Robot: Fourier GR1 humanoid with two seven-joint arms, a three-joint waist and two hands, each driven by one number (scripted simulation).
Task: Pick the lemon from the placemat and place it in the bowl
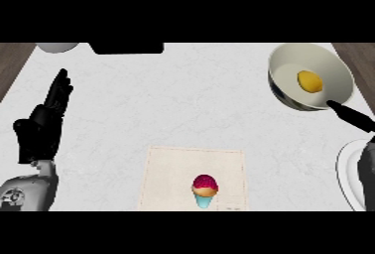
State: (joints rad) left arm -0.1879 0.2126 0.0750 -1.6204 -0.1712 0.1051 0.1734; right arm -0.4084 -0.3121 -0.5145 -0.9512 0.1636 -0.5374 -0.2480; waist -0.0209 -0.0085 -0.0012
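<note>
The yellow lemon (pixel 310 82) lies inside the pale bowl (pixel 289 62) at the counter's far right, free of any hand. My right hand (pixel 353 115) shows only as straight black fingers reaching in from the right edge, the tip touching the bowl's near rim just below the lemon. It holds nothing. The beige placemat (pixel 168 173) lies near the front middle. My left hand (pixel 45 121) rests open at the left edge, fingers pointing up.
A pink, orange and cyan cupcake-like object (pixel 205 190) stands on the placemat. A grey round object (pixel 57 47) and a black block (pixel 126 48) sit at the far edge. My right forearm (pixel 360 173) fills the lower right side.
</note>
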